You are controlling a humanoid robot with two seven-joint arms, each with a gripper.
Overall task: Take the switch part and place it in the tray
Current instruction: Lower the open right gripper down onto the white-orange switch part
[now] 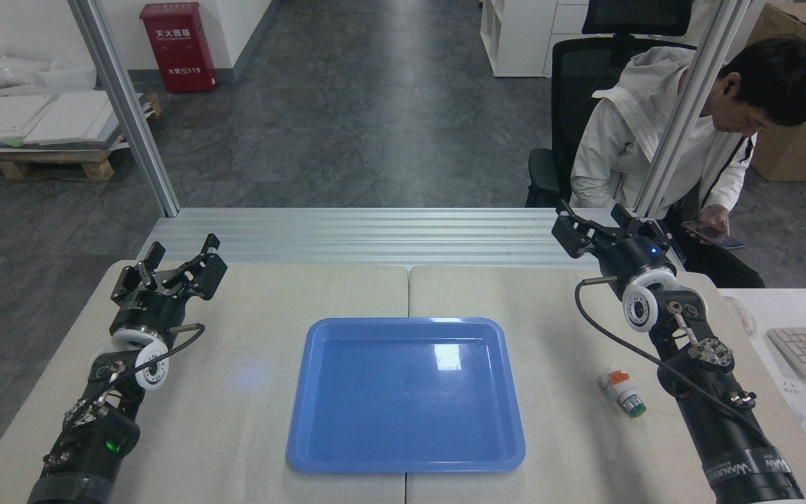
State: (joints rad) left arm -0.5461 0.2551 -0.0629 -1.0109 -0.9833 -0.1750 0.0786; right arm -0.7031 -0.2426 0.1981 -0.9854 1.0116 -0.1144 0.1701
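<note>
Both grippers, left (178, 260) and right (602, 224), sit spread open over my table, holding nothing; small white push-button switch part with green cap (622, 392) lies right of the glossy blue plastic tray (403, 462), beside my right arm

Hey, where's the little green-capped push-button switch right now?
In the head view, the small white push-button switch with green cap lies on the table's right side, between the glossy blue plastic tray and the right arm.

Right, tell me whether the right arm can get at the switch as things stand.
Probably yes. The switch lies bare on the table between the tray and the right arm, nothing over it. The right claw is open but well beyond it, so it must draw back.
</note>
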